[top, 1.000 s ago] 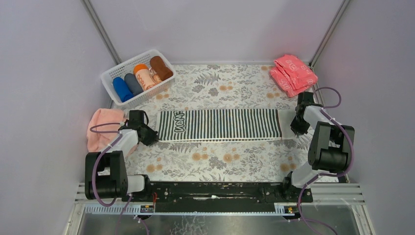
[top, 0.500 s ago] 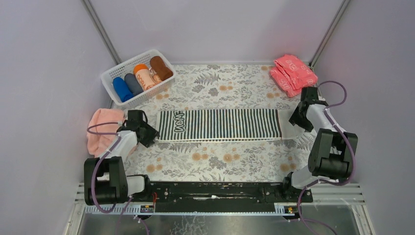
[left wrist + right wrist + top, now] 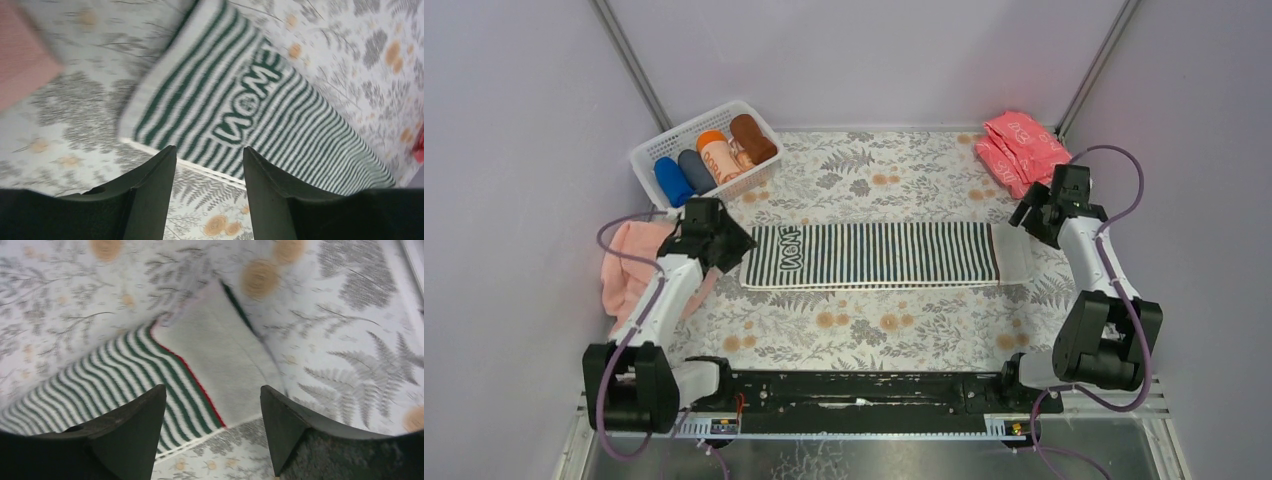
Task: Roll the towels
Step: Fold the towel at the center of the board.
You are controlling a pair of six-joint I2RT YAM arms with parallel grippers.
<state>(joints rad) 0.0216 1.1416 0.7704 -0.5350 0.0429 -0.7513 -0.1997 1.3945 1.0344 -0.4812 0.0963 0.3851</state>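
Note:
The dark-and-white striped towel (image 3: pixel 874 255) with dark green lettering lies flat and spread across the middle of the table. My left gripper (image 3: pixel 724 243) hovers open just off its left end. In the left wrist view that gripper (image 3: pixel 209 148) holds nothing, and the towel's lettered end (image 3: pixel 250 95) lies beyond its tips. My right gripper (image 3: pixel 1030 214) is open above the towel's plain white right end (image 3: pixel 220 360); nothing sits between the jaws of this gripper (image 3: pixel 212 387). A pale pink towel (image 3: pixel 632 258) lies bunched at the left edge. A rust-brown rolled towel (image 3: pixel 753 137) rests in the basket.
A white basket (image 3: pixel 646 165) at the back left holds several rolled towels. A stack of folded red-pink cloths (image 3: pixel 1024 150) lies at the back right, close behind my right gripper. Purple walls enclose the floral table (image 3: pixel 874 340) on three sides.
Both grippers have opened and let go of the striped towel's ends. The left one rose and moved back; the right one lifted away toward the far right corner. The towel stays flat.

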